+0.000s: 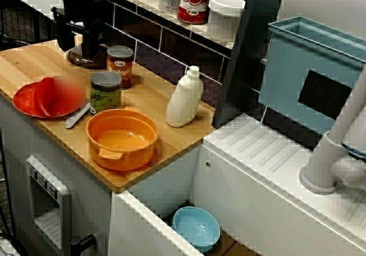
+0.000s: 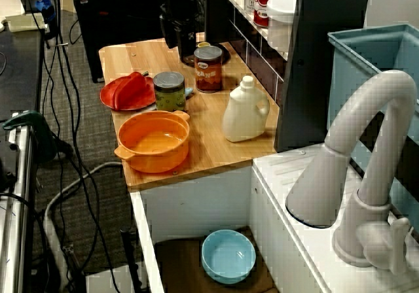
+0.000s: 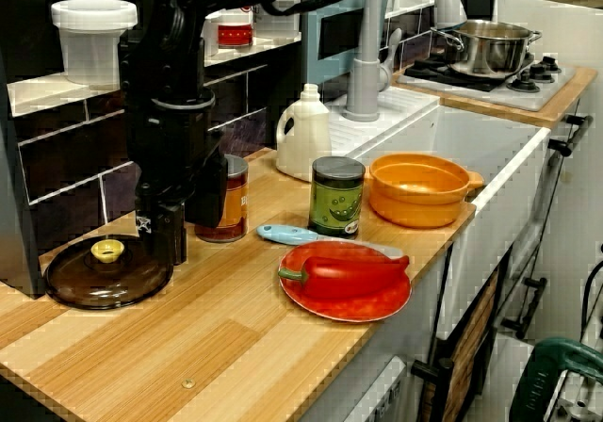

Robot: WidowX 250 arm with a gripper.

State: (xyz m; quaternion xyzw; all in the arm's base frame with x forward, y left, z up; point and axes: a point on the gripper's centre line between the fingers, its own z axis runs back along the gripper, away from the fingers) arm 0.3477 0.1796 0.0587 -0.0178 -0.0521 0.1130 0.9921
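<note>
— Where is the lid (image 3: 105, 273) against the pincer (image 3: 168, 249)?
— In the low side view it lies flat at the far left of the bench (image 3: 236, 347), close under the dark tiled wall (image 3: 66, 196). The pincer stands upright over its right rim, tips down at the glass, just right of the knob (image 3: 106, 250). I cannot tell if they touch
— Wide or narrow?
— Wide, though the black fingers (image 3: 172, 234) merge into one dark block in the low side view
— What is the lid like?
— Round, a shallow dome of glossy dark brown glass, with a small brass-coloured knob in the middle. The bench is pale striped wood
— And further right?
— Just beside the pincer is a red tin (image 3: 229, 201), partly hidden behind it. Then a spoon (image 3: 283, 235) with a light blue handle lies flat. In front of it is a red plate (image 3: 350, 311) bearing a red pepper (image 3: 344, 273). Behind the spoon is a green tin (image 3: 336, 196), upright, with a ribbed metal top. A white plastic jug (image 3: 303, 132) stands back by the wall. A round orange pot (image 3: 419, 188) with stubby handles sits at the right end, next to the sink (image 3: 490, 158)
— Anything in the way?
— The red tin stands closest, on the pincer's right, and the wall shuts in the lid from behind
</note>
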